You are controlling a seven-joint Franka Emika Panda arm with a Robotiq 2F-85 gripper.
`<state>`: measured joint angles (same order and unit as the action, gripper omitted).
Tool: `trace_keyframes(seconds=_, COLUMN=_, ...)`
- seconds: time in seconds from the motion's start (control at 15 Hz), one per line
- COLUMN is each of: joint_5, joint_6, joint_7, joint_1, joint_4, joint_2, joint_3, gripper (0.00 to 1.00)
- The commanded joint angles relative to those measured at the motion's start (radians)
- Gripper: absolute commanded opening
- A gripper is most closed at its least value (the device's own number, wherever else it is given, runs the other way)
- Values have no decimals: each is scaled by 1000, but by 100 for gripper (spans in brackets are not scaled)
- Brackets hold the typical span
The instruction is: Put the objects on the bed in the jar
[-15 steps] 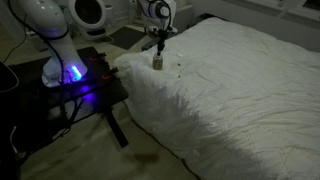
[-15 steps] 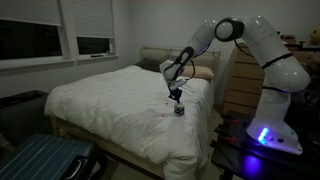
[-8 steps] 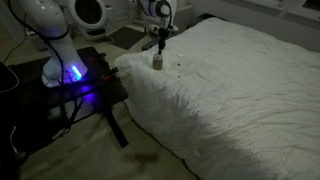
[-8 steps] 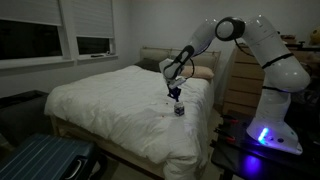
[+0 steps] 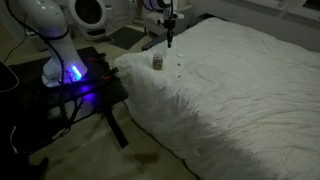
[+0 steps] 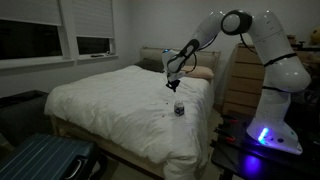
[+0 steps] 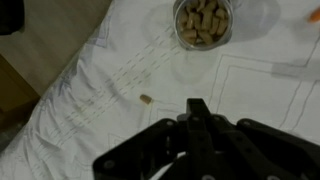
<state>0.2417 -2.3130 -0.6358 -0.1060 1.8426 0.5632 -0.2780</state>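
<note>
The jar [image 7: 203, 22] stands upright on the white quilted bed [image 7: 250, 90], holding several tan bits; it also shows as a small grey cylinder in both exterior views [image 5: 157, 62] [image 6: 179, 109]. One small olive-brown object [image 7: 146, 98] lies loose on the cover, left of my fingers and below the jar. A tiny dark speck [image 5: 179, 68] sits on the quilt beside the jar. My gripper [image 7: 197, 106] [image 5: 169, 40] [image 6: 170, 84] is shut with nothing between its fingers, raised above the bed and off to one side of the jar.
The arm's base with a blue light [image 5: 72, 74] sits on a dark stand beside the bed. A wooden dresser [image 6: 236, 85] is behind the arm. A pillow [image 6: 205, 72] lies at the headboard. A dark case [image 6: 45, 160] rests on the floor.
My gripper has risen from just above the jar and shifted sideways away from it, staying shut. The jar has not moved.
</note>
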Motion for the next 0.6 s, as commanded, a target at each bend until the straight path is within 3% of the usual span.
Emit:
trace_keyframes(seconds=0.0, joint_5=91, joint_6=-131, joint_7=-185, joint_1=-27, joint_4=36, joint_2=7, joint_3=-60, gripper=0)
trace_keyframes(seconds=0.13, joint_5=110, joint_6=-193, joint_7=-282, joint_1=-24, joint_4=23, joint_2=42, joint_3=-81, gripper=0)
trace_keyframes(seconds=0.2, joint_5=101, joint_6=-212, joint_7=-318, joint_1=-19, joint_4=16, joint_2=58, joint_3=-83, gripper=26)
trace_keyframes(seconds=0.27, joint_5=93, joint_6=-227, joint_7=-348, joint_1=-17, joint_4=8, joint_2=77, joint_3=-87, gripper=27)
trace_keyframes(seconds=0.53, joint_5=54, joint_6=-280, joint_7=-418, joint_1=-1, joint_4=-16, joint_2=144, joint_3=-82, gripper=56)
